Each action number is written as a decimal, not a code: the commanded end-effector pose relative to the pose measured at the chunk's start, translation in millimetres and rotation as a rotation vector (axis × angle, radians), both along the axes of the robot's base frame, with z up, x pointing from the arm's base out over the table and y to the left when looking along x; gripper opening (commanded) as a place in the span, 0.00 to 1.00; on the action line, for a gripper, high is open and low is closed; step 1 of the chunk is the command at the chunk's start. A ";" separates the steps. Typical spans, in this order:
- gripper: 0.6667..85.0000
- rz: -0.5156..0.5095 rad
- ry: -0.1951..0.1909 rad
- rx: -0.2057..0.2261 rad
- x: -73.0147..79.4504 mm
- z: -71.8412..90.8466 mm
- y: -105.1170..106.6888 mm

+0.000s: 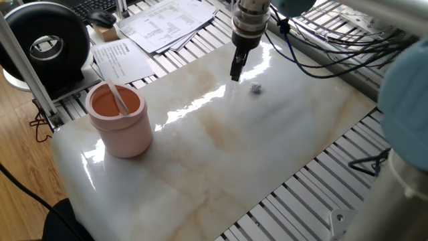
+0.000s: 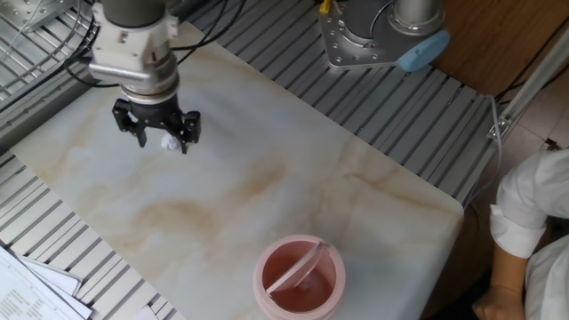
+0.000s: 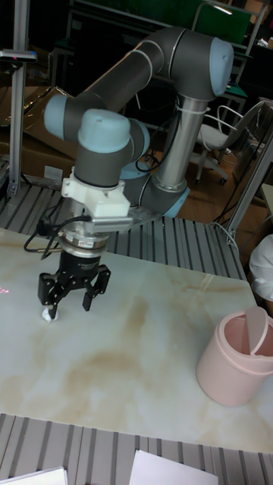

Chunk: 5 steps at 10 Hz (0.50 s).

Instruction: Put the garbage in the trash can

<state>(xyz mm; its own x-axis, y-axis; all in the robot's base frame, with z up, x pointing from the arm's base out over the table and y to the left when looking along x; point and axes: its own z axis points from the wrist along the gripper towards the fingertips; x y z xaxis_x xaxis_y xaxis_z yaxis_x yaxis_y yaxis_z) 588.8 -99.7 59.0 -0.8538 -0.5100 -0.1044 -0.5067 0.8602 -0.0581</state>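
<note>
A tiny crumpled grey-white wad of garbage (image 1: 255,88) lies on the marble slab far from the trash can. The same garbage (image 2: 166,141) shows between the spread fingers in the other fixed view, and the garbage (image 3: 48,315) sits under one fingertip in the tall view. My gripper (image 2: 157,140) hovers open just over it, holding nothing. From the first fixed view the gripper (image 1: 235,75) stands a little left of the wad, and in the tall view the gripper (image 3: 67,303) points straight down. The pale pink trash can (image 1: 120,119) (image 2: 300,277) (image 3: 235,352) stands upright with its lid tipped open.
A black round device (image 1: 47,43) and printed paper sheets (image 1: 160,23) lie beyond the slab on the slatted metal frame (image 1: 314,194). Cables (image 1: 321,57) trail behind the arm. The robot base (image 2: 382,36) sits at the slab's edge and a person (image 2: 533,222) stands at the side.
</note>
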 end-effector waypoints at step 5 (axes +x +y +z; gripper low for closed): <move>0.78 0.009 -0.036 0.098 -23.2 -33.9 -34.7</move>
